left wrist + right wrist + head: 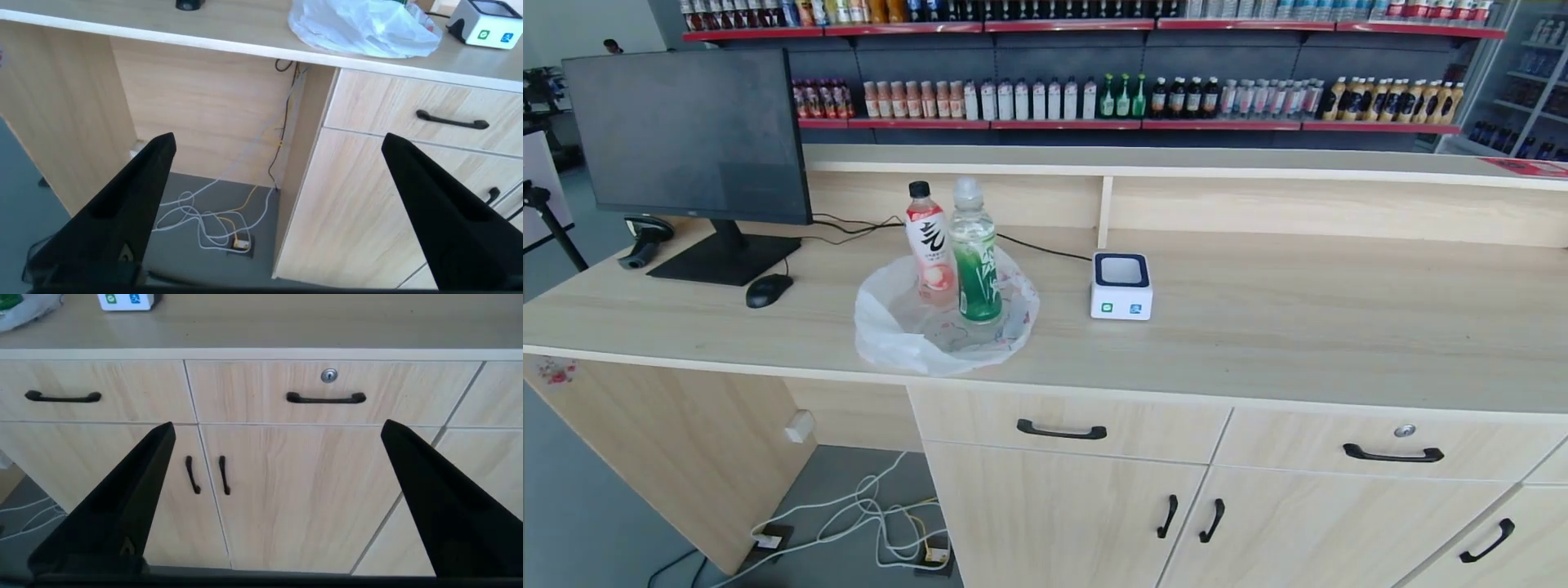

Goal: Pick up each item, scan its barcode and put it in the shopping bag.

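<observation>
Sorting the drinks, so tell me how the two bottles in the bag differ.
The pink bottle has a black cap; the green bottle has a pale one. The green bottle looks wider and stands nearer the counter's front edge. Both stand upright in the bag.

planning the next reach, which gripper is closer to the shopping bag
Left. The left gripper sits below the counter edge near the shopping bag; the right gripper faces the drawers farther along, past the scanner.

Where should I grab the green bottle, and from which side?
Likely the green bottle at its clear upper body, from the robot's right: it stands upright, the pink bottle crowds its left, the bag bunches round its base.
</observation>
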You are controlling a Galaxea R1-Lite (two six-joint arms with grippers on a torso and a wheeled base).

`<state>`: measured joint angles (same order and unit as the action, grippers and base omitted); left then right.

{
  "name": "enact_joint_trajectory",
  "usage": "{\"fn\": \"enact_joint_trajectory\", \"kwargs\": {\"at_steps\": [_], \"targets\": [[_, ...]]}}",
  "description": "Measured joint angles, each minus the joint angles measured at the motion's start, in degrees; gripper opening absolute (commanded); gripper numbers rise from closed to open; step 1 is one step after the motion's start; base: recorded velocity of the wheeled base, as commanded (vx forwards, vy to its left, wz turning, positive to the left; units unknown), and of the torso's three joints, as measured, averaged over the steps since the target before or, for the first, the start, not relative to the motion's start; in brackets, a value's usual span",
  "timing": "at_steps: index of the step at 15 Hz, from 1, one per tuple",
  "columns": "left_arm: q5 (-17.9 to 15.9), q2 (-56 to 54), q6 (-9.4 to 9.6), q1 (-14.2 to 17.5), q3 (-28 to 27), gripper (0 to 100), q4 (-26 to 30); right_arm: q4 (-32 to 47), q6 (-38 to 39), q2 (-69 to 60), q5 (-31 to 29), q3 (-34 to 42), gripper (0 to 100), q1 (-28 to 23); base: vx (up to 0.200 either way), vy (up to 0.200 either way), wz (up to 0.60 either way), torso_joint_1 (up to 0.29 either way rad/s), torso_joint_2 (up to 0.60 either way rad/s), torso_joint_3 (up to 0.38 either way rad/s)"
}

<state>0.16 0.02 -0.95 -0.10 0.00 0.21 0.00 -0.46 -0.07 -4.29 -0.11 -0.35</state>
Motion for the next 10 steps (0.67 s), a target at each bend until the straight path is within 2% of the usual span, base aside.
{"fn": "enact_joint_trajectory", "kwargs": {"at_steps": [2,10], "targets": [[0.0,0.0,0.00,0.1,0.0,100,0.0,-0.1,0.0,0.0,0.0,0.0,100,0.0,0.000,0.000,0.00,0.000,0.00,0.000],[0.0,0.0,-0.16,0.1,0.0,100,0.0,-0.1,-0.3,0.0,0.0,0.0,100,0.0,-0.200,0.000,0.00,-0.001,0.00,0.004]]}}
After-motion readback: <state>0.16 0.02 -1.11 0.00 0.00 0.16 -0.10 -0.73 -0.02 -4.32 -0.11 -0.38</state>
